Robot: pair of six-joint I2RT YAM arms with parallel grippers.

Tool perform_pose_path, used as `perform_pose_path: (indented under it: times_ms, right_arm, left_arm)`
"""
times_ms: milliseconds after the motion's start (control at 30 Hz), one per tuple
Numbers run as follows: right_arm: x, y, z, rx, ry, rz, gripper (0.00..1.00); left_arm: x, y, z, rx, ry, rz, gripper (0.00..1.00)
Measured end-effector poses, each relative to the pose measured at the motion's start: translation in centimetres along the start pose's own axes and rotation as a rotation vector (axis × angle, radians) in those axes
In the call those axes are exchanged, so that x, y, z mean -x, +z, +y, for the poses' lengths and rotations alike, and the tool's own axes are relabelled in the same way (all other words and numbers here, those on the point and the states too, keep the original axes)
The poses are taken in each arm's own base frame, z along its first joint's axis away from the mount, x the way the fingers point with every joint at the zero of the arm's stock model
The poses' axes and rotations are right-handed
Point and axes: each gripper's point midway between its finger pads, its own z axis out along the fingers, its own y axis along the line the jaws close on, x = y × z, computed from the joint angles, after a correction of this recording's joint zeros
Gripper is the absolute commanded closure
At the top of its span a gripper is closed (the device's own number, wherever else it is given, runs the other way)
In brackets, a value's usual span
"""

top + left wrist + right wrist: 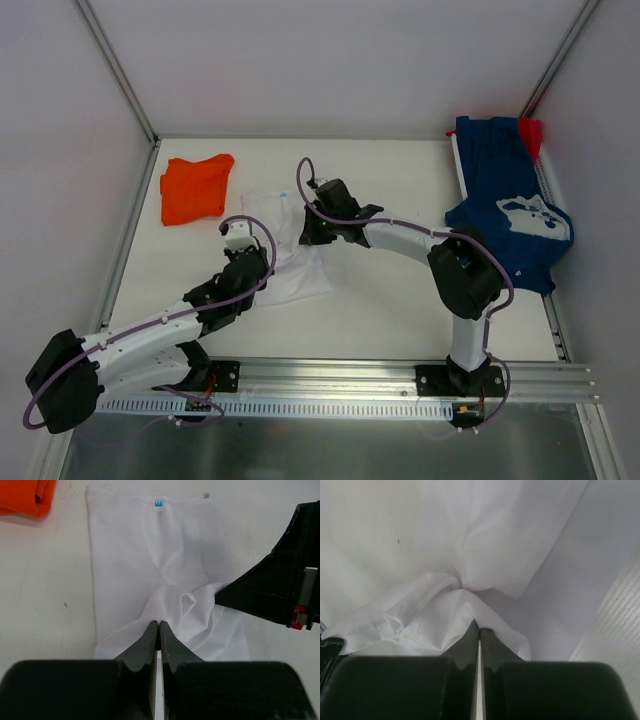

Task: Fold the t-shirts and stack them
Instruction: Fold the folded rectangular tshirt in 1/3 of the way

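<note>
A white t-shirt [292, 272] lies rumpled mid-table, its collar tag [158, 503] at the far end. My left gripper [258, 256] [158, 625] is shut on a puckered fold near the shirt's middle. My right gripper [308, 238] [479, 626] is shut on another bunched fold of the same shirt, and it shows as a dark body [280, 592] at the right of the left wrist view. A folded orange t-shirt [197, 188] [25, 497] rests at the far left. A navy t-shirt [510, 205] with white print lies at the far right, a small red one [531, 132] behind it.
Metal frame rails [130, 230] run along the table's left and right sides, and white walls close in the back. The navy shirt drapes over the right rail. The arms' mounting rail [330, 378] spans the near edge.
</note>
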Motion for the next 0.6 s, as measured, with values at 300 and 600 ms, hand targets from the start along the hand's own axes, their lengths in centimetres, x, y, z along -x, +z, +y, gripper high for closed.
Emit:
perform_pose_path:
  times_ms: [300,600]
  right_arm:
    - [-0.2,1.7,-1.8,-0.026,0.015,0.028,1.0]
    - [-0.1,1.8,-4.6,-0.13,0.031,0.002,0.06]
  left_arm:
    - [-1.3,3.2,1.8,0.066,-0.041,0.037,1.0]
    - [-4.2,6.1,2.2,0.052,-0.031,0.115,0.01]
